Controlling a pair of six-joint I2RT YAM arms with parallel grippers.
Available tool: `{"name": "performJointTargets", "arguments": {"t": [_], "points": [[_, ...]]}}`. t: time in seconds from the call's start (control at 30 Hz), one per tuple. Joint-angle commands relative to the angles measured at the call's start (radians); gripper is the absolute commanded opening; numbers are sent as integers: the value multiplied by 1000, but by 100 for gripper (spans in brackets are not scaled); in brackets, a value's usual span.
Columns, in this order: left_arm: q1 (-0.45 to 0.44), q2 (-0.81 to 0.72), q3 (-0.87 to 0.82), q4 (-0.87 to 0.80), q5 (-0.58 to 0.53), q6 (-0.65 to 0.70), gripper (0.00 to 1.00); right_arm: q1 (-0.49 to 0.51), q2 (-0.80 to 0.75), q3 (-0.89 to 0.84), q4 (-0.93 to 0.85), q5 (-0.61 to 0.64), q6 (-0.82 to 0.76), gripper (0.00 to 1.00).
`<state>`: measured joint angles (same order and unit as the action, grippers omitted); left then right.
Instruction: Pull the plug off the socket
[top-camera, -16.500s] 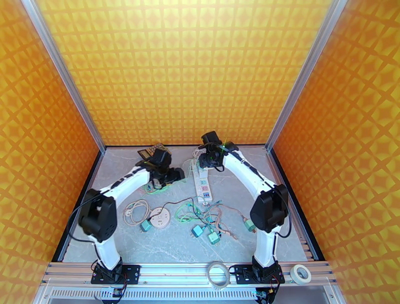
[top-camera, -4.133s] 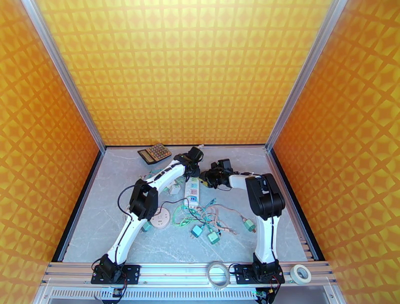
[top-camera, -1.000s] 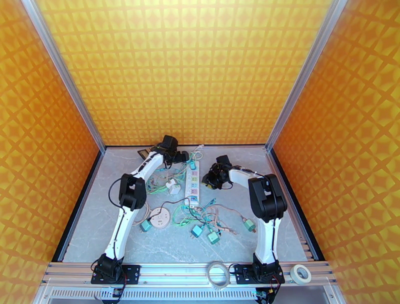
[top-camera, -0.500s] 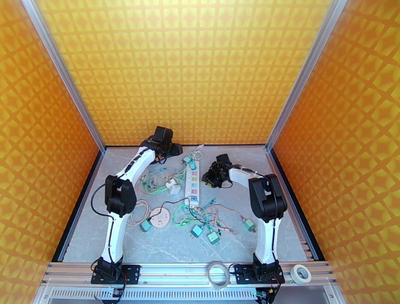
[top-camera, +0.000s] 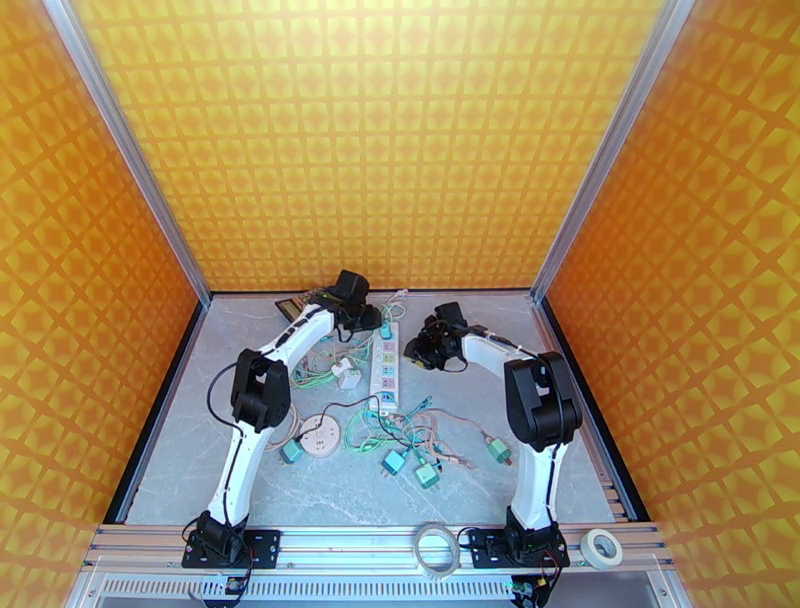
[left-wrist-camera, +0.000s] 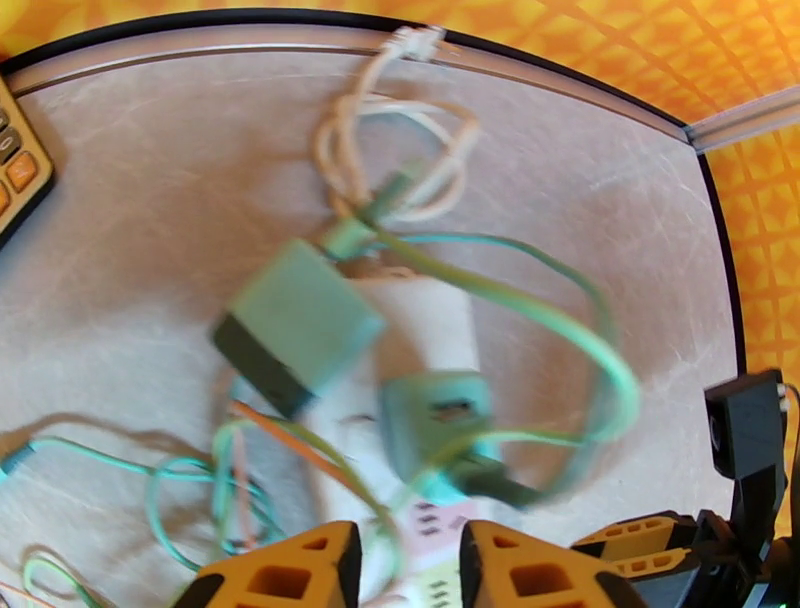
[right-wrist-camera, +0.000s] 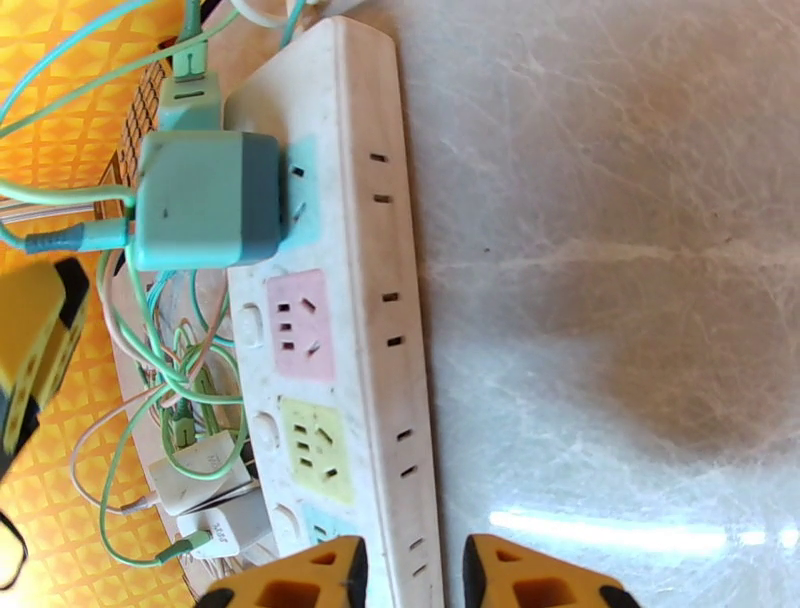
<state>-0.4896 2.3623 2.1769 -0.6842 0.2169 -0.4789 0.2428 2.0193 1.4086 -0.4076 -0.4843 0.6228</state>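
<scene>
Teal plug (right-wrist-camera: 205, 200) seated in the power strip (right-wrist-camera: 365, 330), at its end by the tabletop's (right-wrist-camera: 620, 300) far edge, just ahead of the parted left gripper (left-wrist-camera: 400, 560); right gripper (right-wrist-camera: 405, 565) parted too.

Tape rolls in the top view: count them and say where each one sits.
2. A clear tape roll lies about midway along the near rail. A white tape roll lies at that rail's right end. The arms could be hiding others.

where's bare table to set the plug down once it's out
Bare table: right of the power strip, and along the left wall outside the left arm. Crowded: cables and plugs left of and nearer than the strip.
</scene>
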Motion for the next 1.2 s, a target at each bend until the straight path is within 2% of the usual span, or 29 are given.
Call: {"name": "performJointTargets", "arguments": {"t": [0.0,0.27,0.37,0.6,0.7,1.17], "points": [[-38,-69,-48,28,-58,-21,36,8,-22,-19,-2,18,-11,32],[-92,24,17,-24,-112,-37,40,15,-11,-17,-1,15,-9,32],[-92,66,55,-70,-164,-59,40,17,-13,-18,-1,15,-9,32],[-93,120,100,-92,-250,-61,50,23,-9,-27,7,12,-8,32],[-92,159,156,-102,-274,-58,50,25,-6,-29,9,6,-6,32],[-92,261,260,16,-339,-6,51,30,-8,-44,5,-2,-9,32]]}}
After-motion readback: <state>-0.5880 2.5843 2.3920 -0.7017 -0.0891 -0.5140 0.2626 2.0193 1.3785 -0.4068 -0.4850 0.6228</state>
